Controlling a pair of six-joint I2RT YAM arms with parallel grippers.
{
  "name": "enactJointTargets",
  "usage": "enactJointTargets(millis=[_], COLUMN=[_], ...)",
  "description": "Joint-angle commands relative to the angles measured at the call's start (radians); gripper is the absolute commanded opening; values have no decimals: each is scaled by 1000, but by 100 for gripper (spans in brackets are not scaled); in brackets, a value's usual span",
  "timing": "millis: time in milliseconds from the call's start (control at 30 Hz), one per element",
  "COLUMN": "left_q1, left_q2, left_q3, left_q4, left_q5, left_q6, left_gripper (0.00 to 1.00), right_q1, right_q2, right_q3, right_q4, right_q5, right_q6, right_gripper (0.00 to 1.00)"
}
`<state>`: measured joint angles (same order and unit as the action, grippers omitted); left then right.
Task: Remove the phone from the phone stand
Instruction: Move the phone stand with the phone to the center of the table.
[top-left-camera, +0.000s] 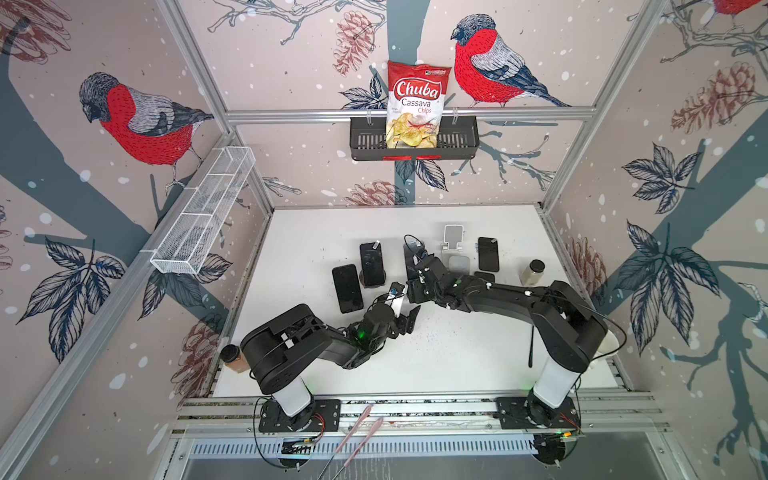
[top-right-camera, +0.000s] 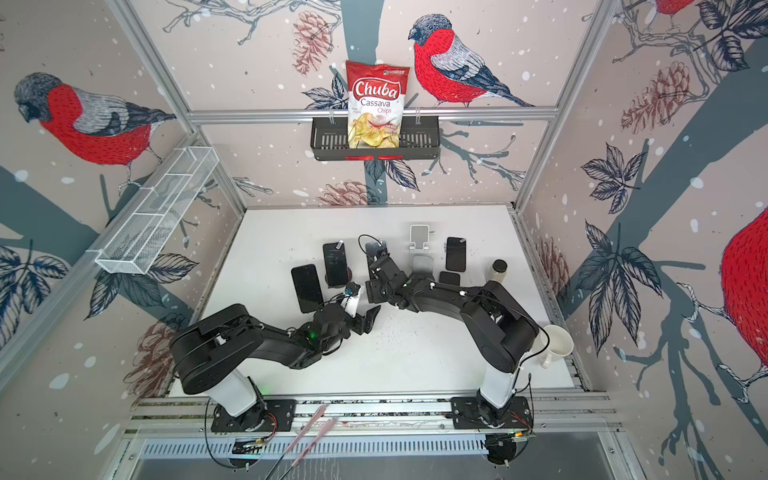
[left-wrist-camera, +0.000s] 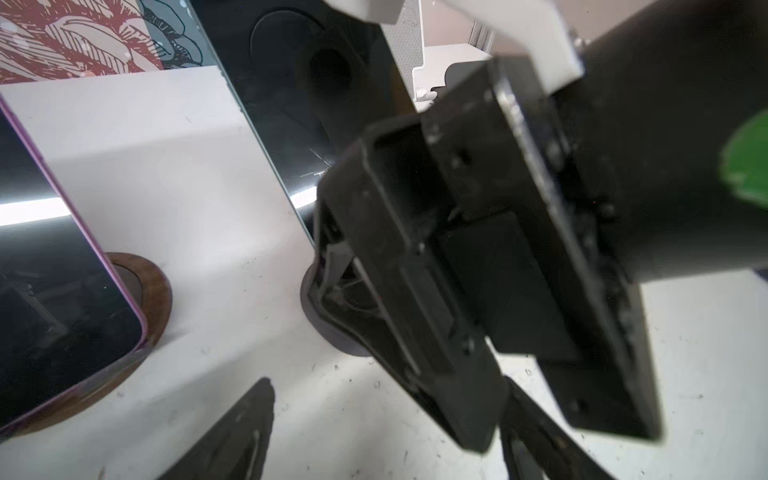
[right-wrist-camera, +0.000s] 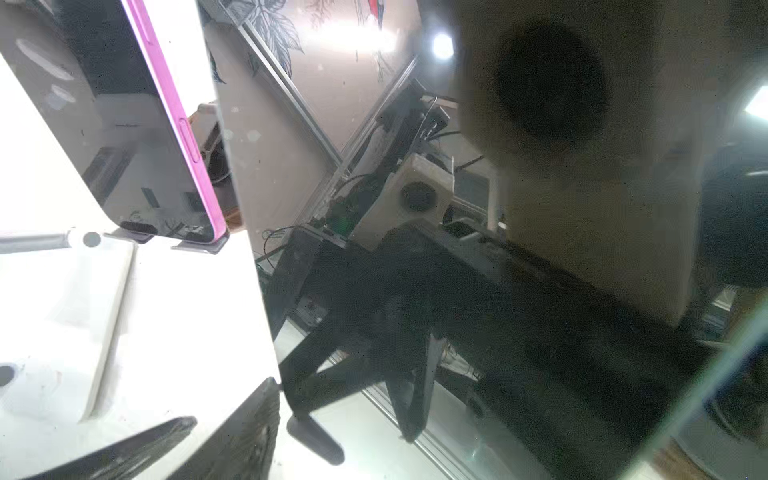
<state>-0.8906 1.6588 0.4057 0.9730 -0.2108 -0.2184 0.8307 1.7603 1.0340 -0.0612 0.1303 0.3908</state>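
The phone (left-wrist-camera: 286, 104) stands steeply tilted over its dark round stand (left-wrist-camera: 328, 332), about midway along the table (top-left-camera: 457, 365) and nearer its back edge. Its lower end is hidden behind the right claw (right-wrist-camera: 235, 399). That claw is released: its fingers are spread with the phone between them, and one finger is hidden behind it. The left claw (top-left-camera: 409, 320) hangs nearer the front edge, also released, fingers spread.
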Motion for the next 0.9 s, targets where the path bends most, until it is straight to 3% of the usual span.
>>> enactJointTargets(millis=[0, 333, 867], left_q1=[-1, 0, -2], left_q2=[-2, 5, 49], left_q3=[4, -2, -16], left_q4=[-11, 16, 201], left_q5=[-6, -18, -51], left_q6=[14, 13, 13], left_gripper=[82, 82, 82], right_q1=[4, 2, -20], right_q2=[-13, -39, -84], right_q3=[-3, 9, 68], right_q4=[8, -4, -69], right_q5=[11, 31, 86], right_q6=[-7, -13, -45], right_gripper=[81, 87, 96])
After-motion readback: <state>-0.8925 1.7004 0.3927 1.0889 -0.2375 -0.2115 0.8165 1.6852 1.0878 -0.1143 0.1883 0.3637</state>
